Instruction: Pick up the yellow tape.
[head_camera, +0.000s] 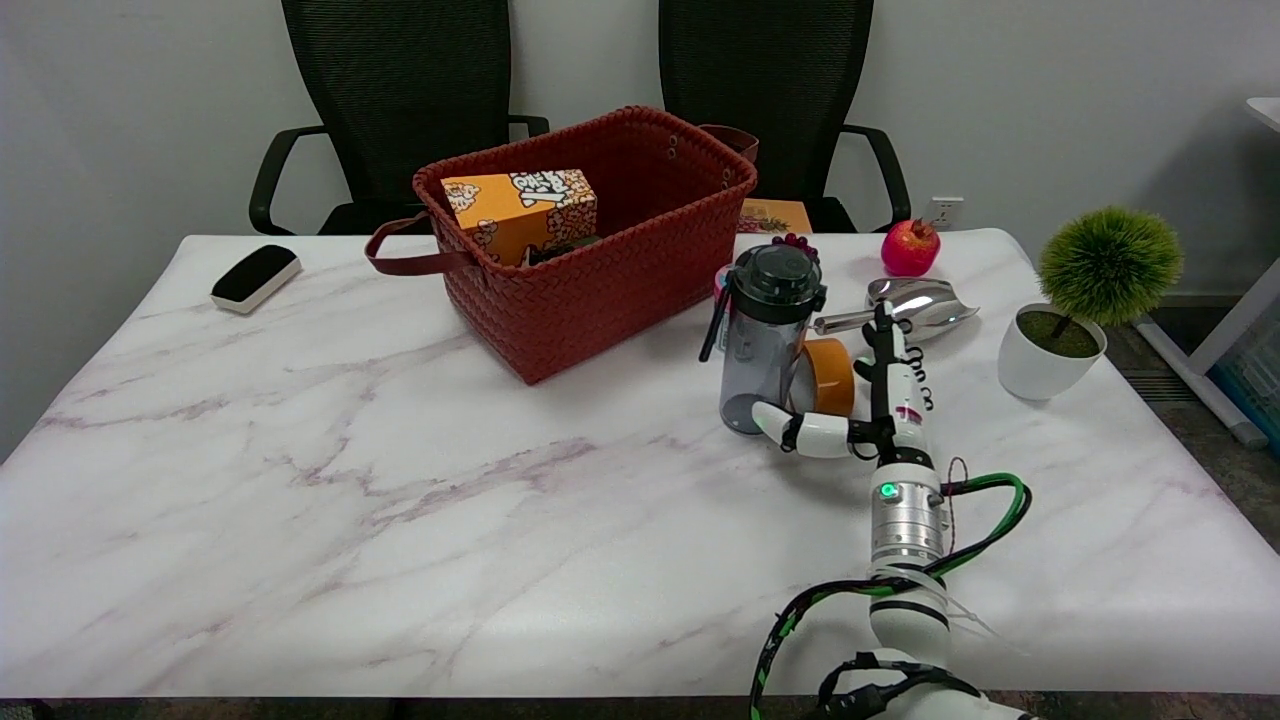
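The yellow tape (831, 374) is an orange-yellow roll standing on its edge, leaning against a dark clear water bottle (765, 335) right of the table's middle. My right hand (882, 405) is just right of the roll, at table height. Its thumb (805, 432) reaches left in front of the roll's lower edge, and its fingers (884, 345) point away along the roll's right side. The fingers are spread and I see no grip on the tape. The roll's left part is hidden behind the bottle.
A red woven basket (600, 290) with an orange box (520, 212) stands behind and to the left. A metal scoop (920, 305), a red fruit (910, 247) and a potted green plant (1075, 310) lie to the right. A black eraser (255, 277) sits far left.
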